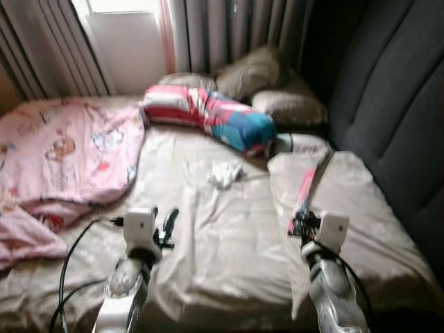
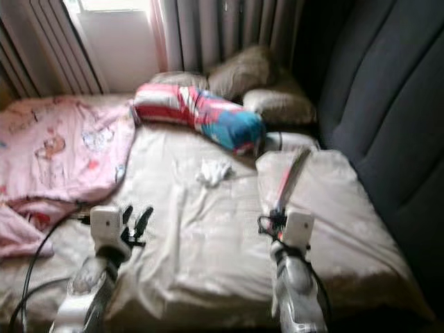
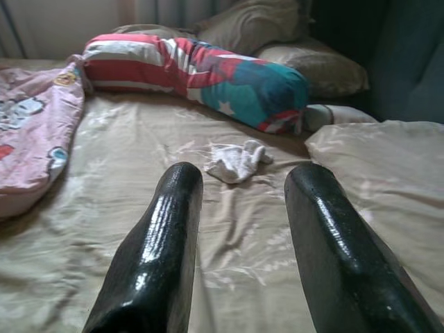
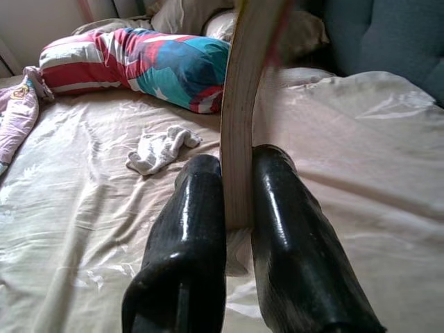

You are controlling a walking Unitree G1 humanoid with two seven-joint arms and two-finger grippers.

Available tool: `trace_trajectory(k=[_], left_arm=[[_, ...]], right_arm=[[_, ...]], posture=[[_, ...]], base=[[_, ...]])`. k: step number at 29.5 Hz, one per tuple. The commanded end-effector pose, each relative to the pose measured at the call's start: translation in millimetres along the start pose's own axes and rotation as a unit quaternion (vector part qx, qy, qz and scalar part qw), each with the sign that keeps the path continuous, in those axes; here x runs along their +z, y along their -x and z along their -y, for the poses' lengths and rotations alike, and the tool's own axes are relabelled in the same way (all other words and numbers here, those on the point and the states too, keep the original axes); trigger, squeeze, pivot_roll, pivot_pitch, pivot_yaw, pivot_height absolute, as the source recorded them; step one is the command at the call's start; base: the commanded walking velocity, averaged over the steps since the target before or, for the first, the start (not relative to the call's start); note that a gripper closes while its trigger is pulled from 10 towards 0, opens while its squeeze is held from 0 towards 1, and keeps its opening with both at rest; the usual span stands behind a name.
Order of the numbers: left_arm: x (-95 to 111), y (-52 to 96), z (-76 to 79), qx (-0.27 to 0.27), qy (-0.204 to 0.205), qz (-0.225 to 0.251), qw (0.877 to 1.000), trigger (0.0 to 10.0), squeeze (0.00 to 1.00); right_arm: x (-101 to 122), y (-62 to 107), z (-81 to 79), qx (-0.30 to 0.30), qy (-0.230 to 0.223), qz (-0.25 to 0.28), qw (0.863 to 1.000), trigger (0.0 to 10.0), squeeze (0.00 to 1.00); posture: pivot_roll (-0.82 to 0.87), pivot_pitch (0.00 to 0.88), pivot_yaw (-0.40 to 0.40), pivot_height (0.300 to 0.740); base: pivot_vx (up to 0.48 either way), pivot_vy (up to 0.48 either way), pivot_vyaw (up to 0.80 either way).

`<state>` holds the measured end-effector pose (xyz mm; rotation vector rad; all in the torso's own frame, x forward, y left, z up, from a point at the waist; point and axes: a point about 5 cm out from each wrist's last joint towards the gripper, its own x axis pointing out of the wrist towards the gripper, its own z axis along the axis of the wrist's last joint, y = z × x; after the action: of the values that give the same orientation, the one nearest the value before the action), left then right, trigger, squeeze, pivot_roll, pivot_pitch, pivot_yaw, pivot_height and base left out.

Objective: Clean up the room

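A: What is closest to the robot?
B: Its two arms, over the near part of the bed (image 1: 229,263). The right gripper (image 4: 239,208) squeezes a thin flat thing (image 4: 243,104), maybe a book, by its edge. I think it is being tidied away.

A: And the other hand?
B: The left gripper (image 3: 239,208) holds nothing. Its two fingers (image 3: 166,236) are spread wide and point at one little white cloth (image 3: 237,161), maybe a sock, in the middle of the bed. I guess that gets picked up next.

A: What else is there?
B: One pink blanket (image 1: 62,152) lies bunched up on the left. Farther back lies one long striped bolster (image 1: 208,114), red, white and blue. Farthest, by the curtains (image 1: 229,31), are three tan pillows (image 1: 253,69), I think. The picture is blurry.
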<state>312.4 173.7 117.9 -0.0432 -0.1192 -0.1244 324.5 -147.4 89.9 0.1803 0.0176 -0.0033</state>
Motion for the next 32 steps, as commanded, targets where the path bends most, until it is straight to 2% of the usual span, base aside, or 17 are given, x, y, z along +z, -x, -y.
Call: trace_trajectory(k=[1,8,15,32], left_arm=[[-1.3,1.6,-0.8,0.0,0.0,-0.006,1.0,10.0,0.0],[-2.3,1.8,0.9,-0.001,0.005,-0.008,1.0,10.0,0.0],[-3.3,2.9,1.3,0.002,0.01,-0.009,1.0,10.0,0.0],[-3.8,6.2,0.3,0.008,0.016,-0.012,1.0,10.0,0.0]], right_arm=[[9.7,-3.7,-10.8,0.027,0.006,0.018,0.999,10.0,0.0],[9.7,-3.5,-12.8,0.037,0.012,0.016,0.999,10.0,0.0],[5.2,-3.6,-7.3,0.022,0.019,-0.002,1.0,10.0,0.0],[1.3,-0.9,-5.5,0.018,0.027,-0.014,0.999,10.0,0.0]], posture=[[0.05,0.157,-0.017,0.74],[0.05,0.157,-0.021,0.74],[0.05,0.164,-0.023,0.74],[0.05,0.195,-0.022,0.74]], base=[[0.0,0.0,0.0],[0.0,0.0,0.0],[0.0,0.0,0.0],[0.0,0.0,0.0]])
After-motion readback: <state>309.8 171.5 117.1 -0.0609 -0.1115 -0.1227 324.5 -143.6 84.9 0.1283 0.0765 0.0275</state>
